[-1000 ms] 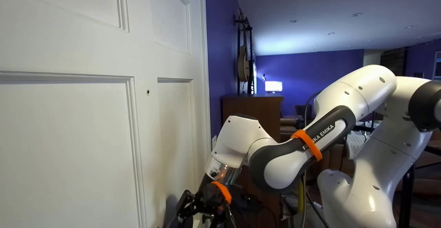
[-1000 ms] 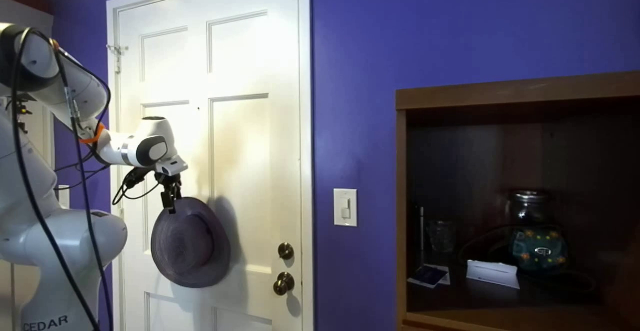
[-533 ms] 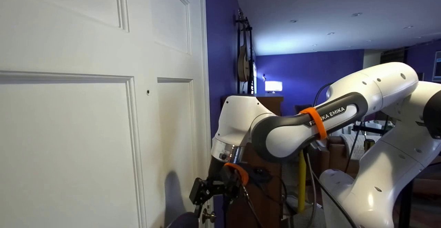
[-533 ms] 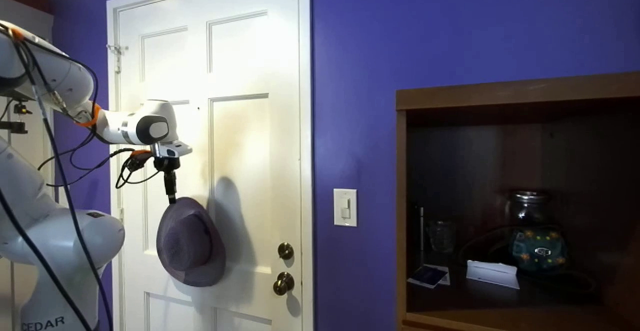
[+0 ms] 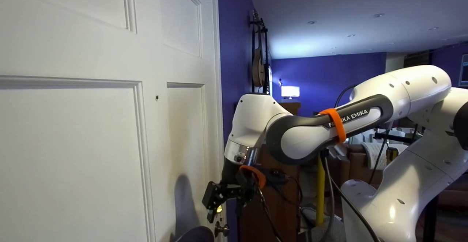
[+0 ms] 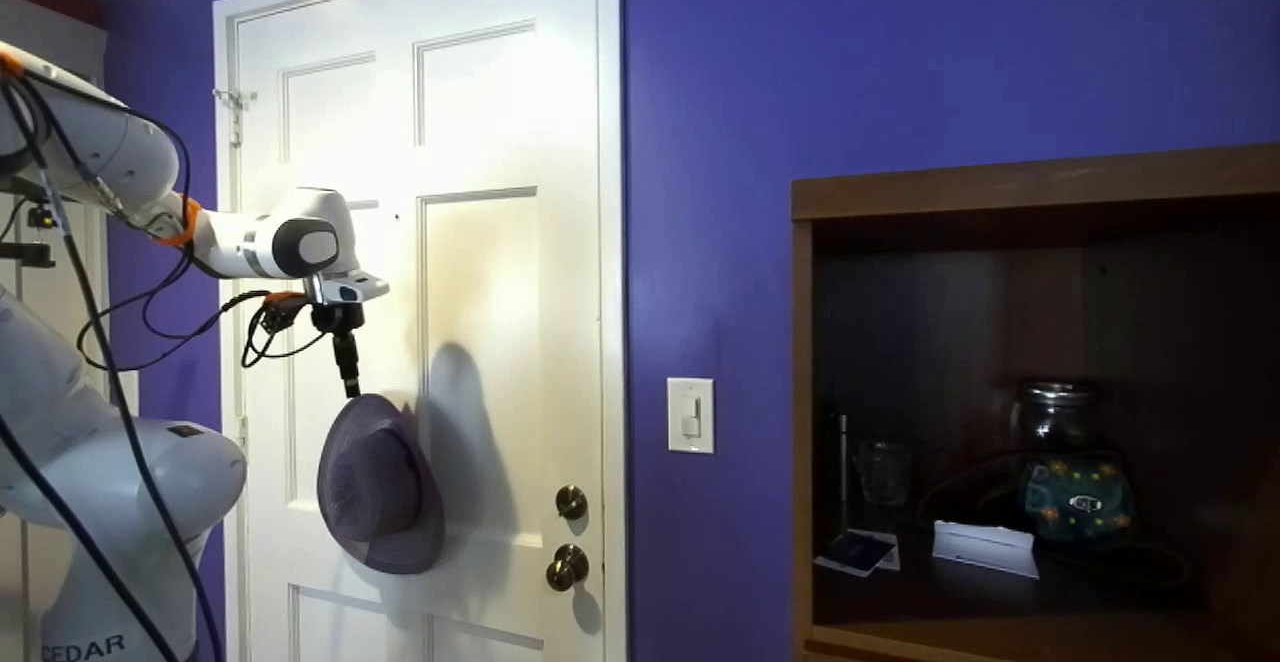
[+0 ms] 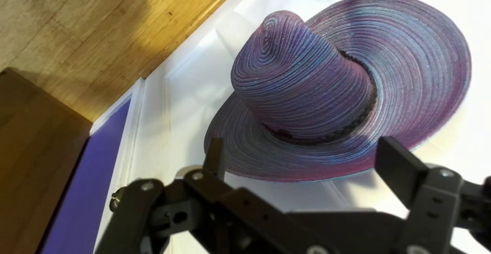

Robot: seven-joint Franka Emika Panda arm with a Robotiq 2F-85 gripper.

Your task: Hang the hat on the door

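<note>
The purple-grey brimmed hat [image 6: 375, 487] stands upright on edge against the white panelled door [image 6: 480, 122], crown facing the room. What holds it there is hidden. In an exterior view only its top edge [image 5: 197, 234] shows, beside the door [image 5: 80, 150]. In the wrist view the hat [image 7: 299, 85] fills the middle, with a dark braided band. My gripper [image 7: 299, 144] is open, its fingers wide apart, with nothing between the pads. In an exterior view my gripper [image 6: 352, 389] points down just above the hat's top brim; whether they touch is hard to tell.
Brass knobs [image 6: 568, 567] stick out at the door's edge. A light switch [image 6: 690, 415] is on the purple wall. A brown wooden cabinet [image 6: 1030, 180] holds a jar and small items. Cables [image 6: 130, 312] hang from the arm. Wooden floor [image 7: 88, 35] shows below.
My gripper has moved up, from overlapping the hat's upper brim to just above it. The arm has drawn back slightly from the door. The hat has turned a little but stays against the door.
</note>
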